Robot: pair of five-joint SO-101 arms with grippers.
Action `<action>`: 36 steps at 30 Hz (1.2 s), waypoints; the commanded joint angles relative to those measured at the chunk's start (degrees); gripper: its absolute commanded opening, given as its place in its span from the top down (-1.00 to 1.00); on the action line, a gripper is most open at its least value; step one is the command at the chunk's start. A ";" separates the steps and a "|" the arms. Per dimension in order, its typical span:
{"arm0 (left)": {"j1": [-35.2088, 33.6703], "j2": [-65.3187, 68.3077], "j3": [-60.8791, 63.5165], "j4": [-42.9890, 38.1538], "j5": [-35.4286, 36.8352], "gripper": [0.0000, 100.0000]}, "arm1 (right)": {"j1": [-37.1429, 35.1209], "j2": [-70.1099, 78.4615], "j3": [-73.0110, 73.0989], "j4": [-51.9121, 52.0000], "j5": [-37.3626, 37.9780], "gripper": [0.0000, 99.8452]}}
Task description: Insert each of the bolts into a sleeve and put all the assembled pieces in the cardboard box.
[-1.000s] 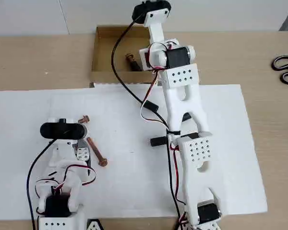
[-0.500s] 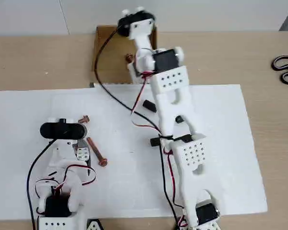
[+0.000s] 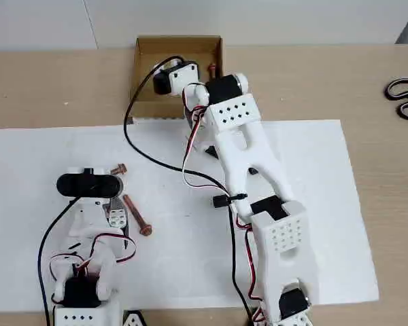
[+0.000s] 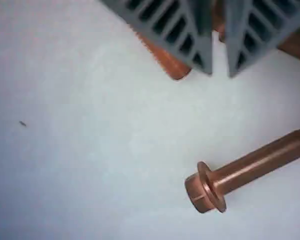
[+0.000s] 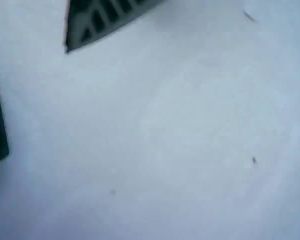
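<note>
There was the right arm, rooted at the near edge and stretched long across the paper, leaning far and left, with its wrist bent left over the box. The right gripper hung above the paper, just on the near side of the box; whether it was apart or clamped, I could not tell. A small reddish piece sat against the box's right wall, too small to name. Under the forearm, a small black piece lay on the paper.

Over at near left, the left arm was folded up tight, wrist tipped down at the sheet. The left gripper had its fingers drawn together with just a thin slit between them, low over the paper, and a copper piece showed behind them. A bolt lay flat on the paper just right of that gripper, apart from it, its head toward the near side.
</note>
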 commanded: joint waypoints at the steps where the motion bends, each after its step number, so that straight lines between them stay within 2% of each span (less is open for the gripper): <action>1: -0.35 -0.53 -0.22 -1.14 -0.18 0.99 | 1.71 -1.45 -0.09 -0.31 6.07 0.60; 7: -0.35 -0.53 -0.22 -1.14 -0.18 0.99 | 2.59 2.86 -0.18 -0.84 11.69 0.60; 28: -0.35 -0.53 -0.31 -1.14 -0.18 0.99 | 2.59 12.79 -0.18 -7.78 13.27 0.61; 36: -0.35 -0.53 -0.31 -1.14 -0.18 0.99 | 2.24 16.66 -0.18 -7.60 13.19 0.95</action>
